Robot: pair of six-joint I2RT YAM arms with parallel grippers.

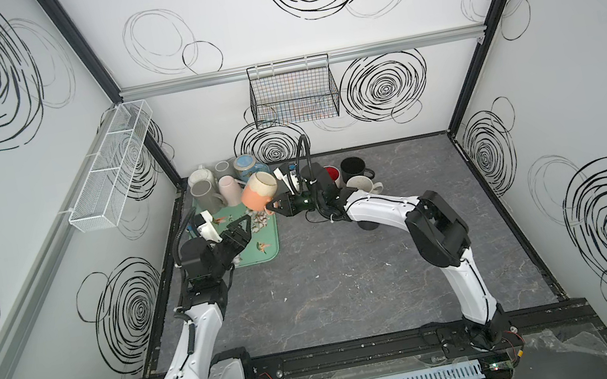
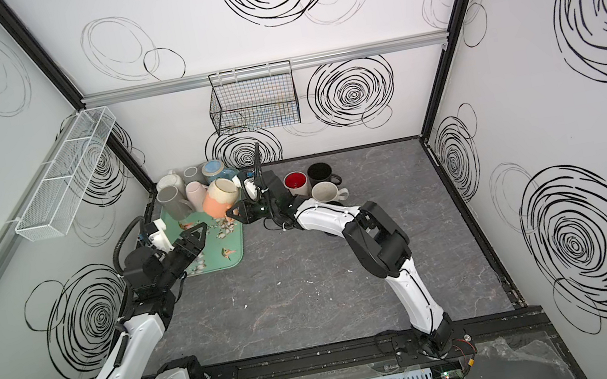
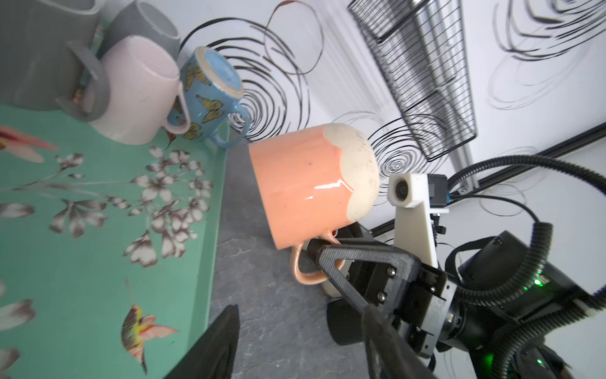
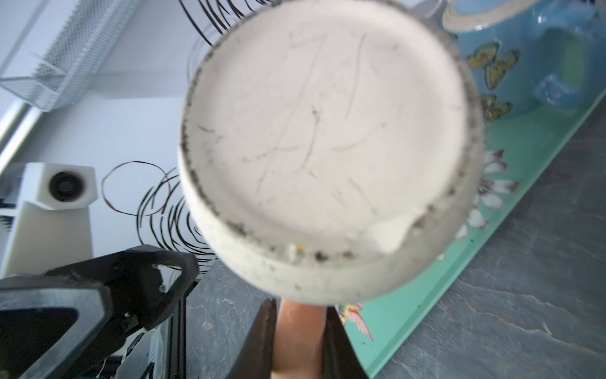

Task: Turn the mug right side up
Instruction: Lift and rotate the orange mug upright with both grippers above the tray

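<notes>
Grey marbled tabletop was enclosed by white walls scribbled with black swirls, and a green floral tray was set on it close to the walls. Inverted mugs, among them a pink mug and a blue butterfly mug, were crowded at the tray's far end.

The orange-and-cream mug was held in the air above the tray's edge, on the side facing the open tabletop, clear of the tray and of the other mugs. Its handle was pinched between the pressed-together fingers of the right gripper.

The mug's long axis was tilted. The cream base was turned up and away from the tray and the mouth down towards it, so the mug was judged not yet righted. From the right gripper the mug's body lay towards the tray, with the handle side nearest the jaws.

The left gripper was spread and empty above the tray's middle, near the mug but apart from it. The right arm was therefore judged the nearer. A roll about the handle was judged necessary to bring the mouth uppermost.
</notes>
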